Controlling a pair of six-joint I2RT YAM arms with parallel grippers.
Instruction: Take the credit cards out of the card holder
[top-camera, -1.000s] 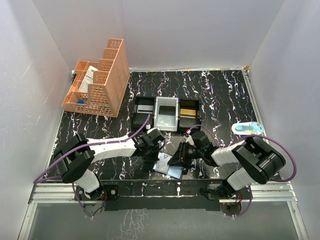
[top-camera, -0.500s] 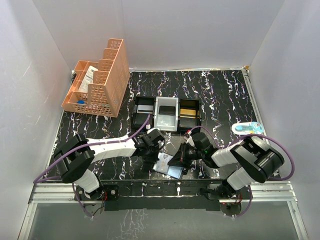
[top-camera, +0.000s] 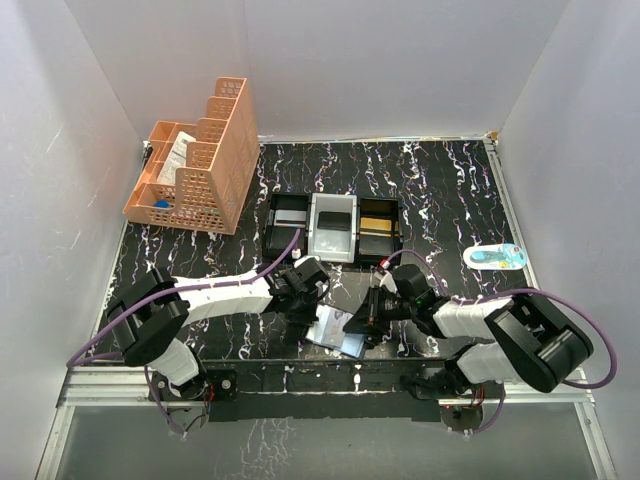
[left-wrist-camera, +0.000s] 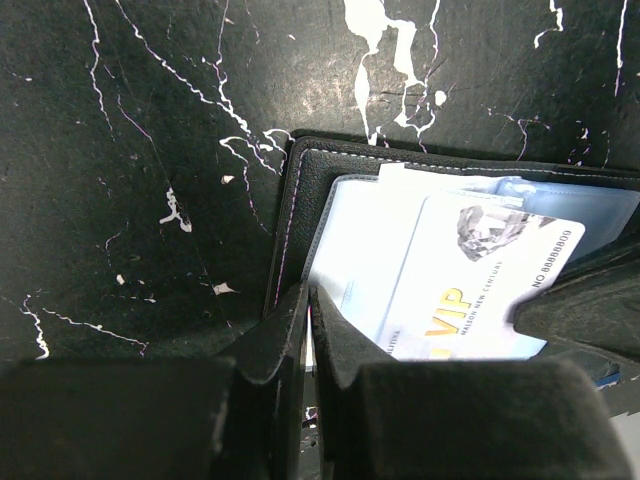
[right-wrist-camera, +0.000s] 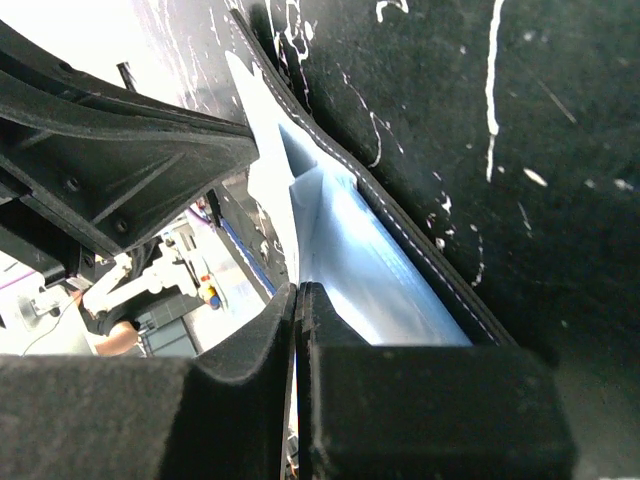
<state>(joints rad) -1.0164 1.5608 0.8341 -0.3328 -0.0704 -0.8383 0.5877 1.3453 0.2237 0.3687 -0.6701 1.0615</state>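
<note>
A flat, grey-blue bifold card holder (top-camera: 336, 336) lies open on the counter (top-camera: 450, 190) at its near edge, between the two arms. The left wrist view shows its black stitched border (left-wrist-camera: 290, 220), glossy pale-blue plastic sleeves and a white card with gold "VIP" lettering (left-wrist-camera: 470, 270) slanting out of a pocket.

The left gripper (left-wrist-camera: 307, 300) is clenched on the holder's border, with only a pale sliver showing between its matte black fingers. The right gripper (right-wrist-camera: 297, 295) is likewise pinched tight on a thin pale-blue leaf inside the holder; whether that is a sleeve or a card is unclear.

The counter is black with white marble-like veins. It carries a black-and-white three-compartment tray (top-camera: 270, 225) and an orange plastic lattice organiser (top-camera: 225, 170). Plain white walls (top-camera: 350, 60) close in three sides.
</note>
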